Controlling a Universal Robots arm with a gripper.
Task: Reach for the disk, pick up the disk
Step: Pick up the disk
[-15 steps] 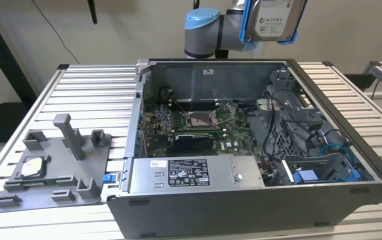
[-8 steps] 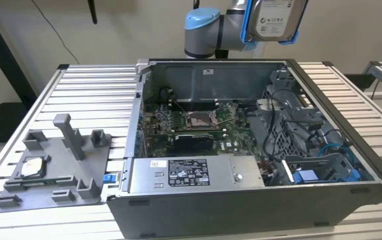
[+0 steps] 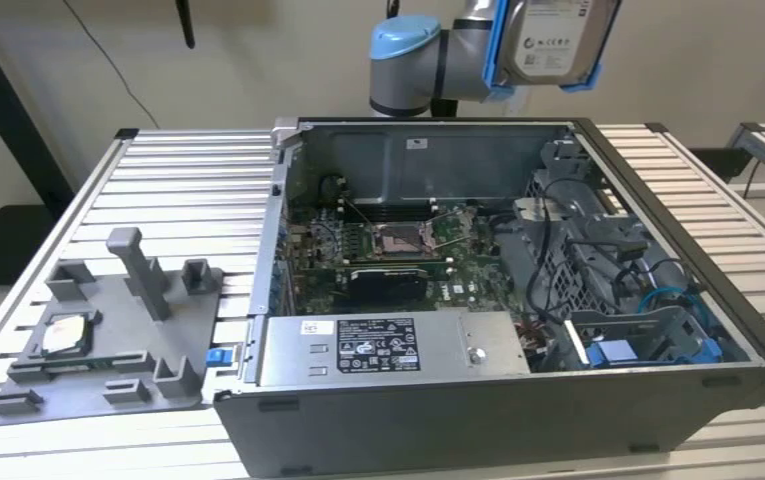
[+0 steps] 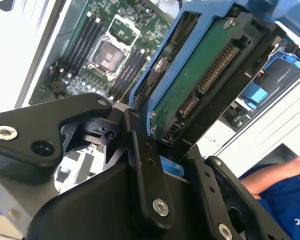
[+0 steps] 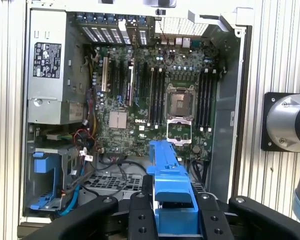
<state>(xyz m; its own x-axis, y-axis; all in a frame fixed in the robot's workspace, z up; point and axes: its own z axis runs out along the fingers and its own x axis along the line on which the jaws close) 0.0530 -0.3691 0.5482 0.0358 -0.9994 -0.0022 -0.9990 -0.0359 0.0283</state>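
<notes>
My gripper [image 4: 165, 150] clamped on the disk [image 3: 556, 40], top right of exterior view, above open computer case [image 3: 489, 300].

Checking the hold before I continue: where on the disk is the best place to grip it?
On the blue rails along its long edges, as the tool does now. The disk hangs high above the open computer case; its rails give firm sides, sparing label and circuit board.

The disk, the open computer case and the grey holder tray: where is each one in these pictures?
the disk [image 3: 558, 40]: exterior view, on its white label, up in the gripper.
the computer case [image 3: 489, 425]: exterior view, on its near outer wall.
the grey holder tray [image 3: 142, 335]: exterior view, on its flat base.
</notes>
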